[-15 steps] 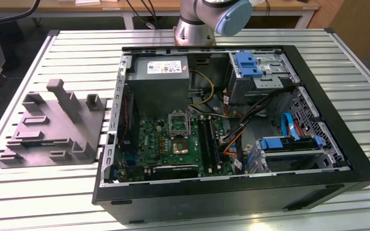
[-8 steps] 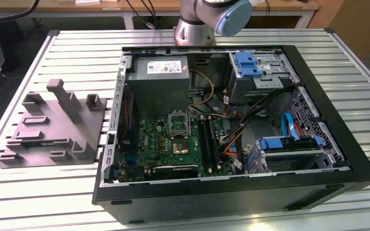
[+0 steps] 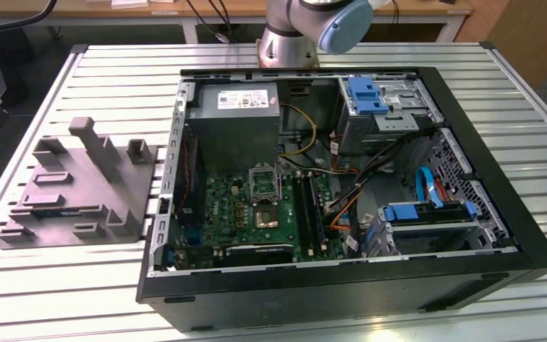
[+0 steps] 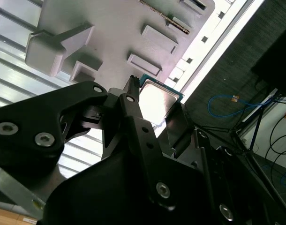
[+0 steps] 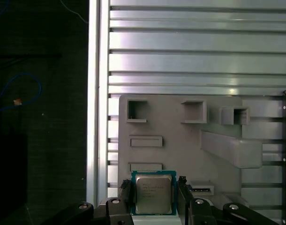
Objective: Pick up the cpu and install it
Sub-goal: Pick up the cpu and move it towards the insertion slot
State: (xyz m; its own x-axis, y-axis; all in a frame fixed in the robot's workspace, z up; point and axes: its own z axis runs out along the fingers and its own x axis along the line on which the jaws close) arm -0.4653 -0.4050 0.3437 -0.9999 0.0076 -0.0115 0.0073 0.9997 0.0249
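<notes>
The cpu (image 5: 153, 194), a small square chip with a silvery top and a thin dark rim, sits between my gripper's (image 5: 154, 192) two black fingers, which press on its opposite edges. It hangs well above the grey holder plate (image 5: 180, 145) on the slatted table. The second wrist view shows the same cpu (image 4: 157, 101) inside the gripper (image 4: 154, 107), over the grey plate (image 4: 119, 33). In the exterior view, the open computer case (image 3: 501, 235) holds the green board (image 3: 240, 214) with its silvery socket frame (image 3: 263, 187), to the right of the grey plate (image 3: 74, 189).
The arm's base (image 3: 288, 43) stands behind the case. Inside the case are a grey power-supply box (image 3: 240, 107), blue drive brackets (image 3: 367, 96), a dark memory stick (image 3: 305, 206) and loose cables (image 3: 387, 164). The table's edge (image 5: 93, 93) runs beside the plate.
</notes>
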